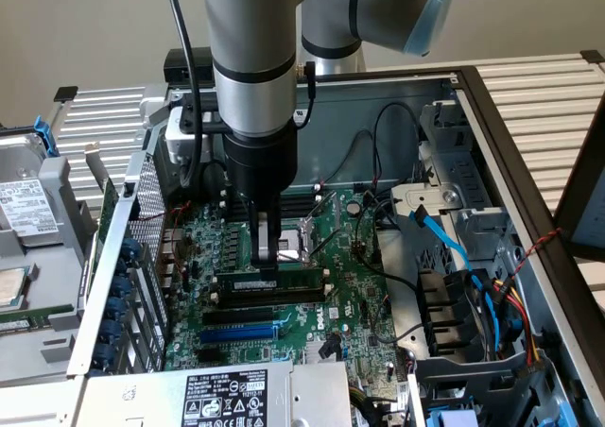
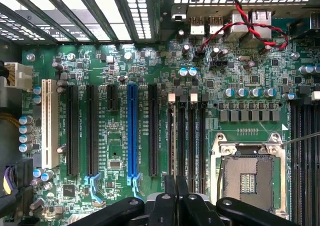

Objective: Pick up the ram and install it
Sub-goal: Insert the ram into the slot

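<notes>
The ram (image 1: 288, 282), a thin green stick with black chips and a white label, stands on edge in a long slot on the green motherboard (image 1: 350, 285) inside the open computer case. My gripper (image 1: 267, 263) points straight down, its fingers shut on the stick's upper edge near the middle. In the wrist view the ram (image 2: 173, 136) runs edge-on as a thin line between the black memory slots, straight up to the black fingers (image 2: 170, 196) of my gripper (image 2: 176, 183).
Black slots (image 1: 248, 311) and a blue slot (image 1: 241, 333) lie just in front of the ram. The CPU socket (image 2: 247, 178) sits beside the memory slots. Blue and black cables (image 1: 444, 238) and a drive cage (image 1: 463, 323) fill the exterior view's right. A power supply (image 1: 224, 397) is at the front.
</notes>
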You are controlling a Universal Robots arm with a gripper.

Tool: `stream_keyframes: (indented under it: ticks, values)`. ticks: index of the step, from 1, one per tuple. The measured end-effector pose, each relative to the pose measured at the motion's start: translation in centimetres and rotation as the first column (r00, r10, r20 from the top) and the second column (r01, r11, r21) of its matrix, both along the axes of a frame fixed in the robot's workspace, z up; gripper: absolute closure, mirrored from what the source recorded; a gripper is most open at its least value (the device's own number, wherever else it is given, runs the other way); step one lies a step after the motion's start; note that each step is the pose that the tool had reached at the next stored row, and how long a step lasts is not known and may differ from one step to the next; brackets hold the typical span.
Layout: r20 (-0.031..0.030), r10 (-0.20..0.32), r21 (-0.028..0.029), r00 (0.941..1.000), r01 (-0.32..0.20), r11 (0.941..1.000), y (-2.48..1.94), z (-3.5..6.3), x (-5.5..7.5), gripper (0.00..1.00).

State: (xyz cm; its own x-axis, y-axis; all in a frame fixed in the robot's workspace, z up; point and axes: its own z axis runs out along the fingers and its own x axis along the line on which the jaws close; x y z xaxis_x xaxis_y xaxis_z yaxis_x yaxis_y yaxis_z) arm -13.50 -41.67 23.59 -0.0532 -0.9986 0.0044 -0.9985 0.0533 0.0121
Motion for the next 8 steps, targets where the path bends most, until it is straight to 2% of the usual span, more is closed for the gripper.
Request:
stream_keyframes:
  ticks: [8]
  values:
    - [0.0000, 0.000, 0.0000, 1.0000, 0.000, 1.0000, 0.03, -0.17, 0.00, 0.88]
